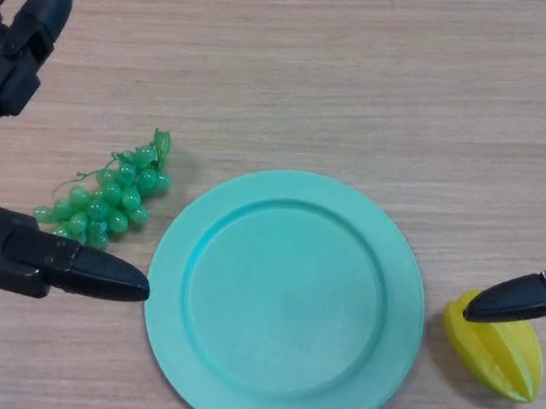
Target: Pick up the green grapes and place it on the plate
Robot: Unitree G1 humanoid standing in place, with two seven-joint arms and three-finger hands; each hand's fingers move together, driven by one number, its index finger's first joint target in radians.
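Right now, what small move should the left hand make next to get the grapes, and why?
Probably lower the left hand toward the green grapes. Its fingers are spread open but still much higher than the bunch, which lies on the table left of the empty plate, not yet grasped.

A bright green bunch of plastic grapes [109, 198], a plain turquoise round plate [285, 300], a yellow ridged starfruit [496, 357], on a pale wood-grain table [295, 71].
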